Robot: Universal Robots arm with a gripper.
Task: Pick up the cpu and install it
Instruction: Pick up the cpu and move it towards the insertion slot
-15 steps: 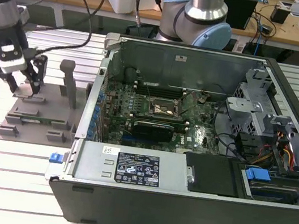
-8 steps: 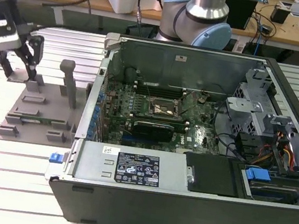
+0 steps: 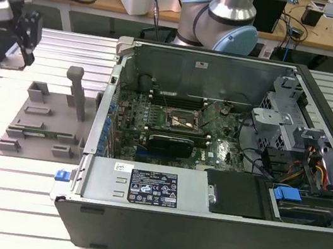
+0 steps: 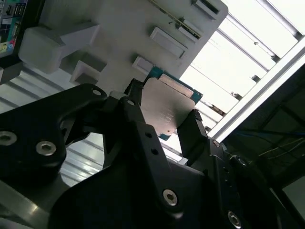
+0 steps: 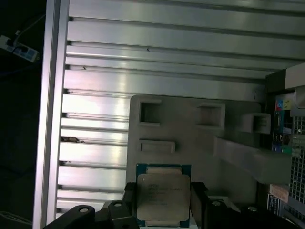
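The jaws pinch the cpu [image 4: 167, 107] by two opposite edges, above the grey holder [image 3: 45, 123] near the far corner of the table [image 3: 7, 200] on the exterior view's left. The pick-up looks done and the carry is in hand. The socket [image 3: 183, 122] inside the open computer case [image 3: 205, 201] is well apart, so reaching it calls for a level chip, squared to the frame.

cpu [image 4: 167, 107]: silvery top is shown, with a teal rim along one edge.
gripper [image 4: 163, 116]: black fingers [image 4: 190, 131] are pressed against two opposite edges of the cpu.
fixture [image 4: 119, 28]: grey block with recesses, seen behind the cpu.
table [image 4: 248, 52]: ribbed metal, seen beyond the cpu.
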